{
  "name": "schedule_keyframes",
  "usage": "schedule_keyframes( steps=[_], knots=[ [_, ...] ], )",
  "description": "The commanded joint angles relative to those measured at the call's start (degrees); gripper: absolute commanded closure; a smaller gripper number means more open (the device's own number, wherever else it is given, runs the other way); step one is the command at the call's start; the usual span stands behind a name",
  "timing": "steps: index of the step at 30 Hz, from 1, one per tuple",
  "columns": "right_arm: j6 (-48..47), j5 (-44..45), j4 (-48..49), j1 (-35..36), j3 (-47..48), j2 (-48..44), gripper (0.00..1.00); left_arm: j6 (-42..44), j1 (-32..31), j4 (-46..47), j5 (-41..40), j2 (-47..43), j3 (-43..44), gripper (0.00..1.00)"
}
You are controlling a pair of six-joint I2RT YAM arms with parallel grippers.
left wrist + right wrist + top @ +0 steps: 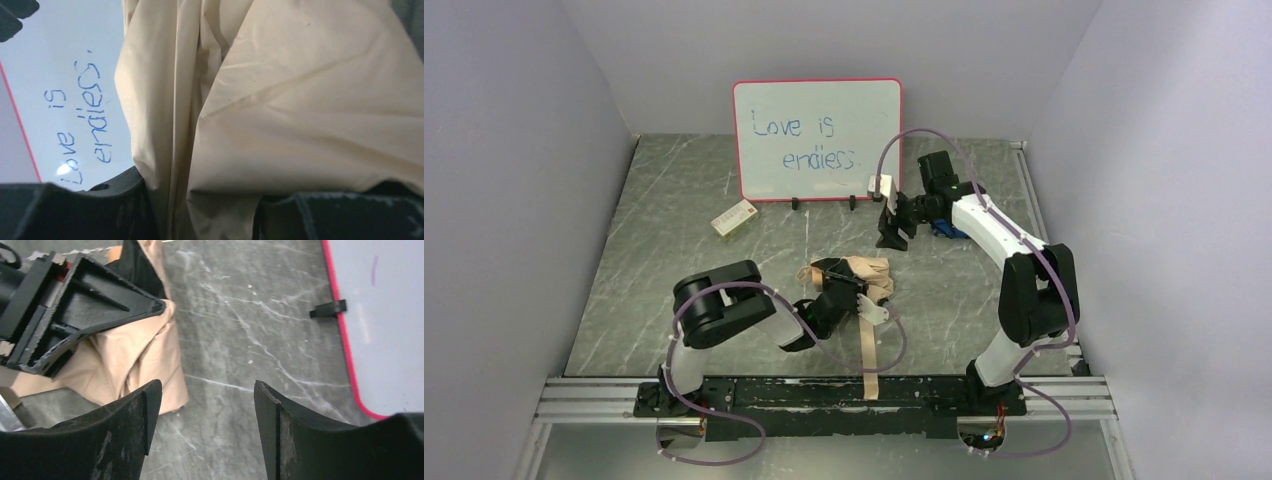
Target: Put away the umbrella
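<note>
Bundling stage: gripping umbrella fabric in left hand, holding right hand agape (empty, near the bundle); next, likely cinching loose folds.

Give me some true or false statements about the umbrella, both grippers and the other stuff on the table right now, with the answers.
1. The left gripper has tan fabric of the umbrella between its fingers. True.
2. The right gripper is clamped on the umbrella. False: it is open and empty, over bare table.
3. The whiteboard reads "Love is endless." True.
4. The umbrella is spread wide open. False: it is a folded tan-black bundle.
5. The white-red box lies right of the whiteboard. False: it lies by the board's lower left corner.
</note>
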Motion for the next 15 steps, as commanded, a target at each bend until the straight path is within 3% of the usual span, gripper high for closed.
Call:
schedule_keyframes(
  steps=[1,15],
  knots=[
    [-8.52,-2.37,-7.33,1.31,0.05,0.64,0.29,3.48,-1.21,-4.50,-3.17,6.27,-3.07,0.95],
    [-11.47,0.44,-10.39,7.02,-0.04,5.58,0.27,5.75,-2.35,-0.23,-5.39,7.92,-3.84,0.95]
  ],
)
